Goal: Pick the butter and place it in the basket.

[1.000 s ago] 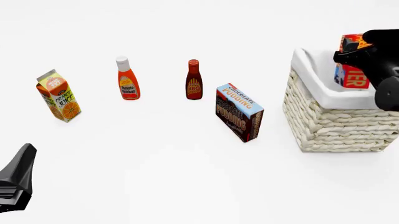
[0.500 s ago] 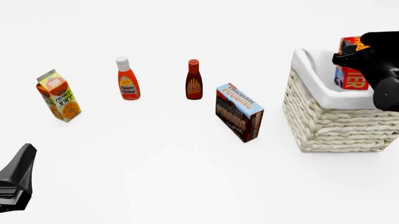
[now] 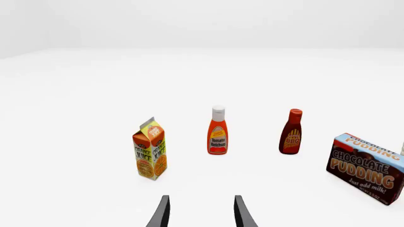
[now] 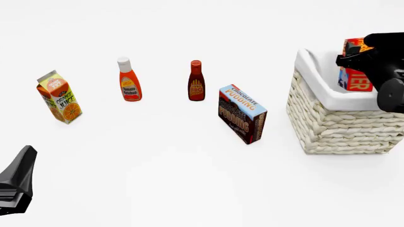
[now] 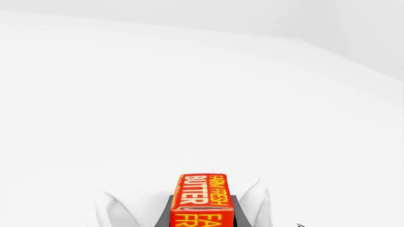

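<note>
Right tool [image 5: 202,215] clamped on the butter [image 4: 355,66] above the basket [image 4: 341,123]; left tool [image 3: 200,213] spread apart.

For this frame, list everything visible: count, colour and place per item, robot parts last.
orange juice carton: 1, orange and green, far left of the table.
tomato ketchup bottle: 1, red-orange with white cap, right of the carton.
BBQ sauce bottle: 1, dark red-brown, centre back.
chocolate pudding box: 1, brown and blue, standing left of the basket.
basket: 1, cream wicker with white lining, right side.
butter: 1, red-orange with a blue panel, held over the basket opening.
table: 1, white.
left gripper: 1, black, open, low at near left.
right gripper: 1, black, shut on the butter above the basket.
</note>
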Robot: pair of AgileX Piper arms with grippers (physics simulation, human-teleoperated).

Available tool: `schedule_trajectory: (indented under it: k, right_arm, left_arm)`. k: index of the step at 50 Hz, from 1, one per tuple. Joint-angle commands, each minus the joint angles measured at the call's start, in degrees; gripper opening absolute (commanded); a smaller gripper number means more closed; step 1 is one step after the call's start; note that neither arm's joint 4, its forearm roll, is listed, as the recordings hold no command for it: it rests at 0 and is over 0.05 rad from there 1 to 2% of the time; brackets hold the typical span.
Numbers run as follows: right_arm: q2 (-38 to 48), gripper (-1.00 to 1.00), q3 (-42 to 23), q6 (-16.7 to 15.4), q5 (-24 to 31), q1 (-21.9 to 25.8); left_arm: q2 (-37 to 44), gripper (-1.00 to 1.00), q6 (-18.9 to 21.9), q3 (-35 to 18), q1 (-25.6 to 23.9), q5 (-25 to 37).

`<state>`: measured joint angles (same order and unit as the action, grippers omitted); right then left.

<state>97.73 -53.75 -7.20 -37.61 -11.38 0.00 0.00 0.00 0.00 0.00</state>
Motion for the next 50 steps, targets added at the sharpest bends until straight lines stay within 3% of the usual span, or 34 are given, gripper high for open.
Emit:
schedule_trajectory:
  k: [1, 50]
  right_arm:
    - [-0.6, -1.0, -0.8, 0.9, -0.3, 0.0]
    - [0.7, -1.0, -2.6, 2.3, -0.7, -0.4]
  left_arm:
    - [0.0, 1.0, 0.0, 0.0, 0.0, 0.0]
    - [0.0, 1.0, 0.0, 0.0, 0.0, 0.0]
